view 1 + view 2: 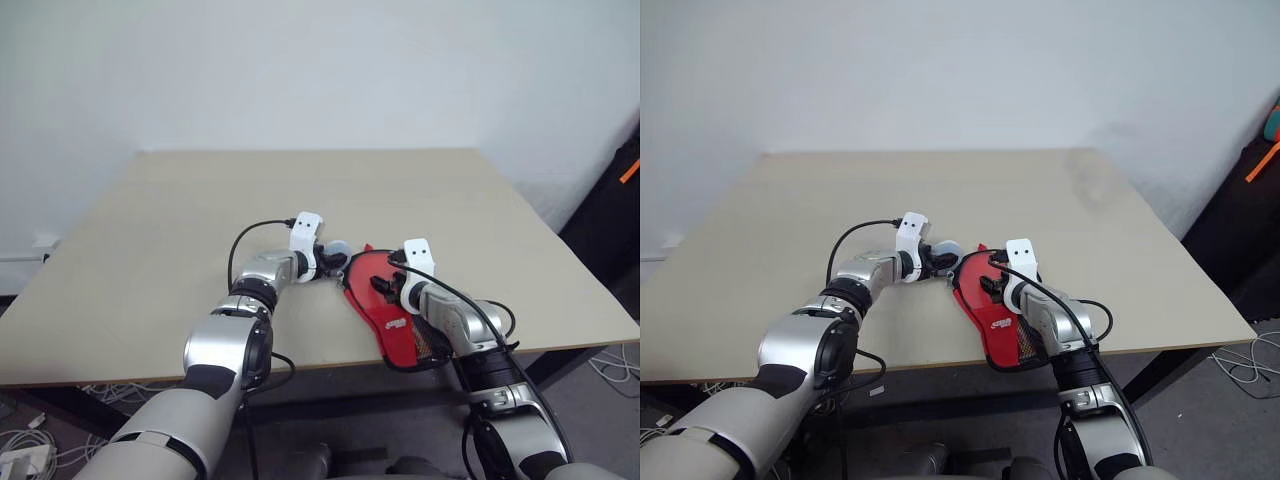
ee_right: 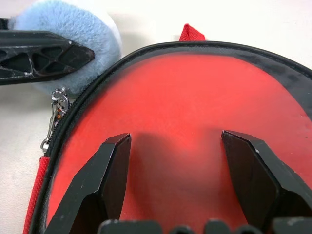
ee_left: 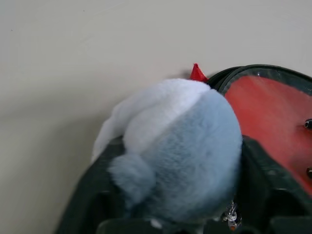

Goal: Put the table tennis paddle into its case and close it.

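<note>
The red case (image 1: pixel 372 272) with black edging lies flat near the table's front edge, its narrow mesh end (image 1: pixel 430 345) over the edge. My right gripper (image 2: pixel 175 165) is open, its fingertips (image 2: pixel 114 161) resting on the red face. A pale blue and white fluffy ball (image 3: pixel 180 146) hangs by a small chain (image 2: pixel 56 109) from the case's zip, just left of the round end. My left gripper (image 1: pixel 335 262) is closing on that ball. A red tab (image 2: pixel 191 33) sticks out at the case's far end. The paddle is out of view.
The beige table (image 1: pixel 200 220) stretches wide to the left and beyond the case. Cables lie on the floor (image 1: pixel 25 440) under the front left corner. A black object with orange trim (image 1: pixel 625 180) stands off the table at the right.
</note>
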Controlling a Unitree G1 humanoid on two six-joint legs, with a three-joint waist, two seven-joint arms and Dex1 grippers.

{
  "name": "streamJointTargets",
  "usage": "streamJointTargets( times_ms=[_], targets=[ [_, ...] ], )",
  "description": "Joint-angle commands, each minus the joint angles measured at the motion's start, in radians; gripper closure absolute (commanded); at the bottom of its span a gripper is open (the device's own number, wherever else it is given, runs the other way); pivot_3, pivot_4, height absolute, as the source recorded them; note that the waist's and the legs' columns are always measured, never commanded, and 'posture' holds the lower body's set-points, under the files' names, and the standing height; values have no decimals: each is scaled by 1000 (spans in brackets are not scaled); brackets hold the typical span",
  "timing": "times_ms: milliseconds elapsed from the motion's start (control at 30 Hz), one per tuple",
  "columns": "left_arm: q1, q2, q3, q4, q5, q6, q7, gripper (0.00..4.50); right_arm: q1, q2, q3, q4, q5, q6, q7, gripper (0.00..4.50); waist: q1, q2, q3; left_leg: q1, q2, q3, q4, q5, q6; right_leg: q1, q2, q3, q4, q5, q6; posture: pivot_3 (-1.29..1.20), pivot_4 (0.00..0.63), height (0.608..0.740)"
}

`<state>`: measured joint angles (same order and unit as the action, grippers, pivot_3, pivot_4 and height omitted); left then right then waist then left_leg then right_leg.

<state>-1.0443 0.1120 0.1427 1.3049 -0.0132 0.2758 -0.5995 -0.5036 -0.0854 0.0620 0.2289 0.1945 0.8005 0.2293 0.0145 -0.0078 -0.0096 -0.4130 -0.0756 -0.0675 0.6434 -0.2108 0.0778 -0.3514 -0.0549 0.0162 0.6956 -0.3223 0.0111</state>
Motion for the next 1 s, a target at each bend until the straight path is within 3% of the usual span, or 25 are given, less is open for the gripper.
streamJointTargets(
  times_ms=[33, 200, 600, 900, 1000],
  targets=[
    [-35, -34, 18, 13, -26, 21, -10, 3122, 17, -3, 1, 39, -16, 51, -18, 1259, 0, 0, 0, 0, 0, -1, 0, 0, 0, 0, 0, 0, 0, 0, 0, 0, 0, 740],
    [-79, -40, 0, 12, 10, -25, 58, 3979, 37, 1, 10, 6, -11, 72, -13, 1259, 1, 0, 0, 0, -2, -2, 0, 0, 0, 0, 0, 0, 0, 0, 0, 0, 0, 740],
    [-263, -89, 12, 51, 56, -118, 327, 3979, 72, 3, 35, -45, -14, 119, 4, 1259, -5, -1, 1, 0, -2, 2, -2, 0, 0, -1, -5, 0, -3, -5, 9, 0, 0, 740],
    [-289, -139, 3, 61, 105, -170, 468, 3979, 88, 10, 31, -64, -15, 117, -9, 1259, -3, -2, 1, 0, -7, 1, -3, 0, 0, -2, -11, 0, -2, -7, 13, 0, 0, 740],
    [-276, -178, -22, 62, 131, -187, 425, 3979, 96, 8, 32, -80, -14, 124, -11, 1259, -2, -2, 1, 0, -8, 0, -4, 0, 0, -3, -11, 0, -2, -8, 14, 0, 0, 740]
  ],
)
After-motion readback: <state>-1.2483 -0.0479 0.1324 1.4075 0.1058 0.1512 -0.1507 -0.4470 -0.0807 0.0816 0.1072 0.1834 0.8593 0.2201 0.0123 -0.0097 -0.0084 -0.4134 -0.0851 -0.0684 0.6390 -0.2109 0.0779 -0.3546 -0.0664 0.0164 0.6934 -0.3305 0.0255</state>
